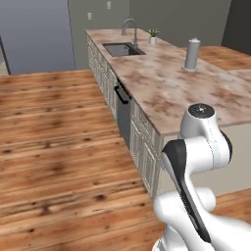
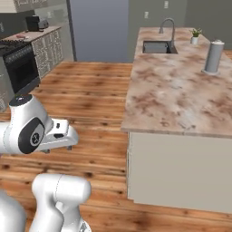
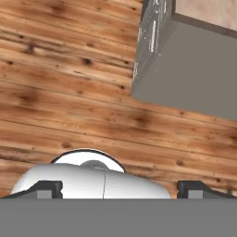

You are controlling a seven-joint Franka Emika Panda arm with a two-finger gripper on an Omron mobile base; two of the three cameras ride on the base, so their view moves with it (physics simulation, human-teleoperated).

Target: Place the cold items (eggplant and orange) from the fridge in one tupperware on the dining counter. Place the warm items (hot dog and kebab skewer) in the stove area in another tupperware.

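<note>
I have the arm (image 2: 31,129) folded low over the wooden floor (image 1: 54,147), and the gripper (image 3: 118,187) points down at the planks with its 2 dark fingertips (image 3: 44,189) set wide apart, open and holding nothing.

Just beyond the hand, up and to the right in the hand view, stands the near corner of the dining counter (image 2: 176,97), its grey end panel (image 2: 181,170) facing me. The hand sits off that corner, apart from it, with bare floor below.

On the pinkish marble top I see a grey cylinder canister (image 2: 213,56) toward the far right, then a dark sink (image 2: 156,46) with a curved tap (image 2: 168,27), and a small potted plant (image 2: 195,35) beside it at the far end. Along the counter's left side run pale cabinet fronts (image 1: 142,142).

Far left, a black stove (image 2: 18,63) stands against the wall; on the worktop past it lies something small and reddish (image 2: 21,36), possibly 1 of the warm items, too small to tell.
</note>
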